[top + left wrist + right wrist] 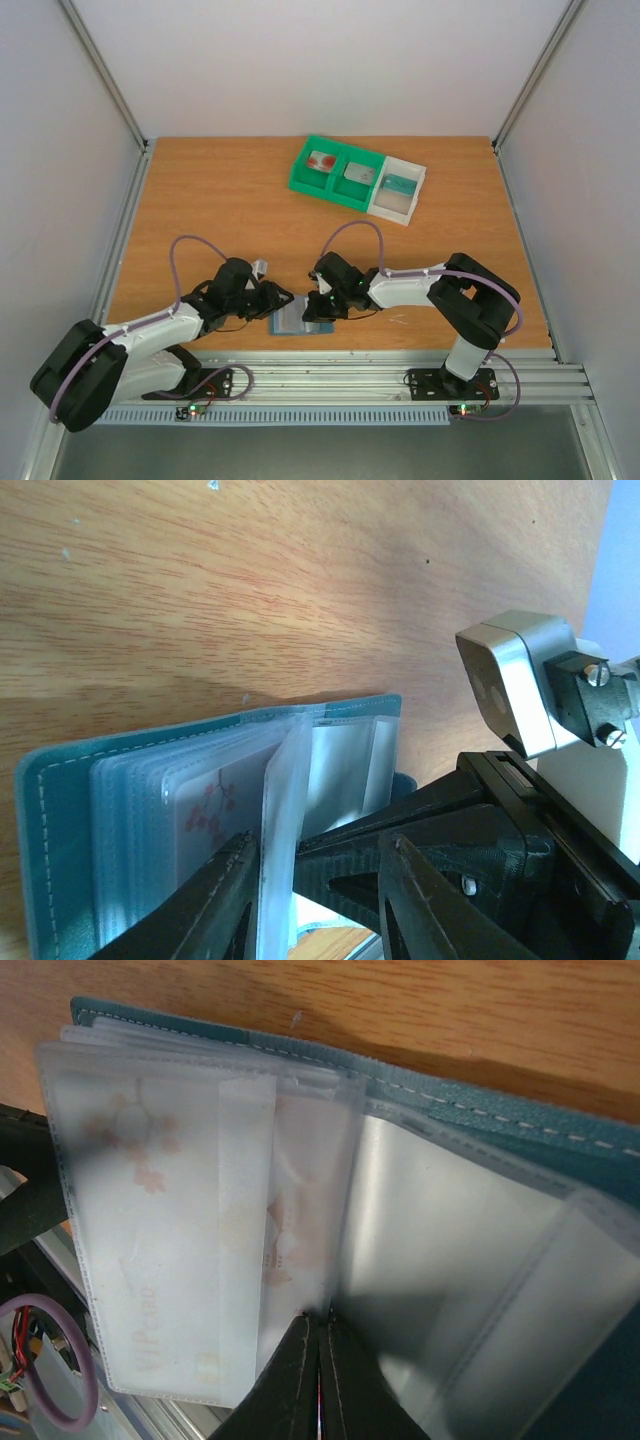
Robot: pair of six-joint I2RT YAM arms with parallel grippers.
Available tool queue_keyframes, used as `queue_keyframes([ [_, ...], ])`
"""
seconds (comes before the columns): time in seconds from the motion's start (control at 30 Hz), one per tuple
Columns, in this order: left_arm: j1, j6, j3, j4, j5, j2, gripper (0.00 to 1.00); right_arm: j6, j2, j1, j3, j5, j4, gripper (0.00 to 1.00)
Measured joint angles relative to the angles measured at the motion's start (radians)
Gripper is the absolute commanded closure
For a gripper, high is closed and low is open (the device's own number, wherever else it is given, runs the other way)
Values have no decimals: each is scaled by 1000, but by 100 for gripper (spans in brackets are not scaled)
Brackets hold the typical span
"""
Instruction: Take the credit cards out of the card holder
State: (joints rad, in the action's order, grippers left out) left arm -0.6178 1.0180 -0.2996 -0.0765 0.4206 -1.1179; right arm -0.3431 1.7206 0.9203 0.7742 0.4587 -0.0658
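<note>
I have both arms folded low and reaching inward, so they meet over the near edge of the desk. My right hand is clenched. Its two fingers press flat together on the lower edge of a clear sleeve of the card holder. My left hand is released, with its fingers standing apart on either side of an upright sleeve. The left finger touches that sleeve.

The card holder lies open on the desk between the two hands. It has a teal-blue cover with pale stitching, and a thick stack of frosted sleeves fans up from it. One sleeve holds a pale card with red blossom marks. In the right wrist view I read "VIP" through the plastic.

Well apart, at the far side, a tray holds a white card with red marks, a grey card and a teal card, one per compartment.

From above, the hands cover most of the holder. I cannot tell whether the other sleeves hold anything.
</note>
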Motion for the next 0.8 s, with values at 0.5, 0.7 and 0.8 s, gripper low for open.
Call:
queue_keyframes([
  [0.5, 0, 7, 1, -18, 20, -10, 68, -9, -34, 0, -31, 2, 23, 83],
  [0.7, 0, 7, 1, -20, 20, -11, 68, -15, -56, 0, -60, 0, 47, 84],
  [0.8, 0, 7, 1, -29, 21, -11, 68, -16, -73, 0, -65, -9, 45, 87],
])
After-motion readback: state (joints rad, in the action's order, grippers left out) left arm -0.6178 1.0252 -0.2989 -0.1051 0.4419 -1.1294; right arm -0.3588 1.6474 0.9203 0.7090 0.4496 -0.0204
